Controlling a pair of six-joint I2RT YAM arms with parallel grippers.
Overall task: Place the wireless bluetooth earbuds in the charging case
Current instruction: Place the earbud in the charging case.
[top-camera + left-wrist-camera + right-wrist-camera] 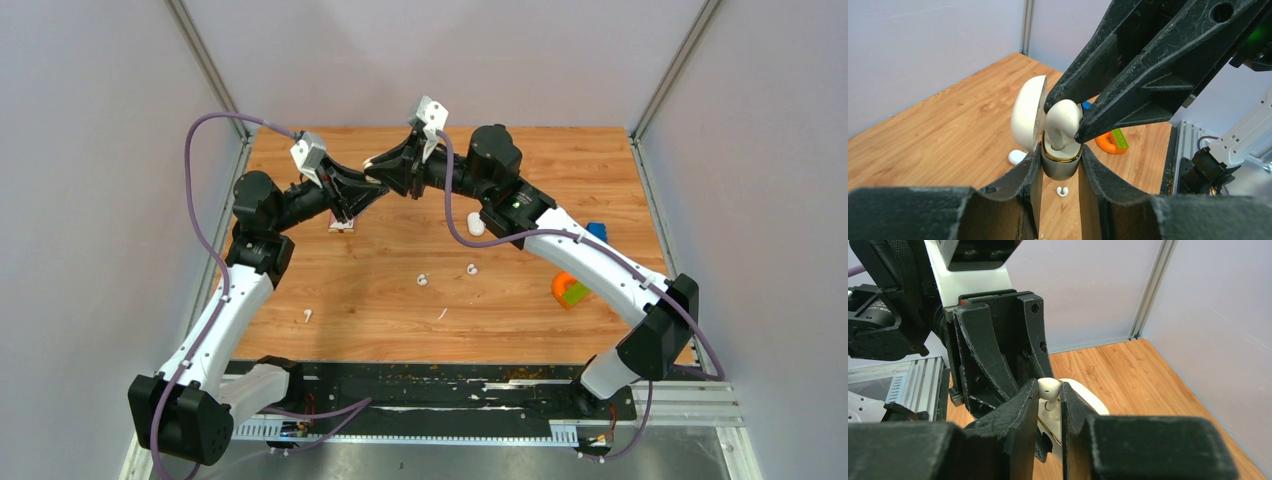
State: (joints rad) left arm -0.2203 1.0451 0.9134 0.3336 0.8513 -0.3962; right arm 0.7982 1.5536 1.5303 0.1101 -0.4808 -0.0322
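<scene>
From the top camera, the left arm [215,320] and the right arm [600,262] reach inward and meet tip to tip above the far middle of the worktop [520,330]. What sits between the 2 sets of jaws is too small to make out here, perhaps a pale speck. A loose earbud [422,281] lies on the wood well apart from that meeting point, nearer the arms' bases.

In the left wrist camera, the left jaws clamp from both sides on the grey, gold-rimmed base of the charging case [1061,170]. They hold it upright, opening upward, with its white lid [1027,114] swung open to the left. The right jaws reach in from the upper right and pinch the bulb of 1 earbud [1064,116]. Its stem points down, its lower end inside the gold rim, while the bulb stands above it. The earbud's long axis thus runs roughly in line with the case's well, so the travel left looks to be straight down. The open lid is touching or just beside one right jaw tip.

In the right wrist camera, the right jaws press on the earbud [1048,388] from either side, head uppermost. The lid [1087,399] lies just right of them, and the left jaws rise behind on the left. The seat itself is hidden, so the stem's depth cannot be told here
</scene>
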